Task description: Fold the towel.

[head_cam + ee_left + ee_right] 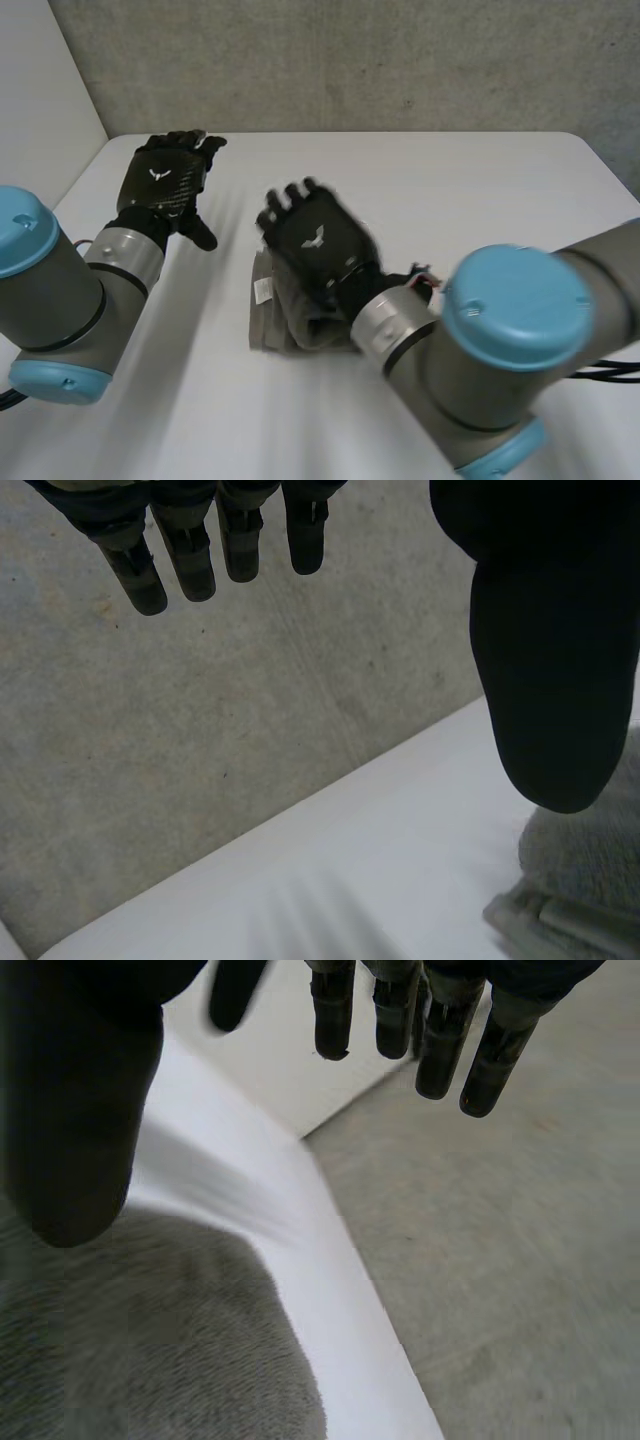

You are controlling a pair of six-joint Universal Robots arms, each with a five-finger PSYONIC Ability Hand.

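Grey towel (272, 325) sits folded mid-frame, half hidden under the right robot hand (315, 240), fingers spread; left robot hand (160, 180) hovers spread upper left.

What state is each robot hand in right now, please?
Left robot hand: open, holding nothing, apart from the grey towel.
Right robot hand: open, over the grey towel, holding nothing.

No words or numbers could be read anywhere. A small white emblem (158, 174), shaped like spread wings, sat on the back of the left robot hand (172, 198). A matching white mark (312, 238) sat on the back of the right robot hand (335, 258). A little white tag (262, 290) lay at the towel (272, 325) edge, possibly printed, but too small to read.
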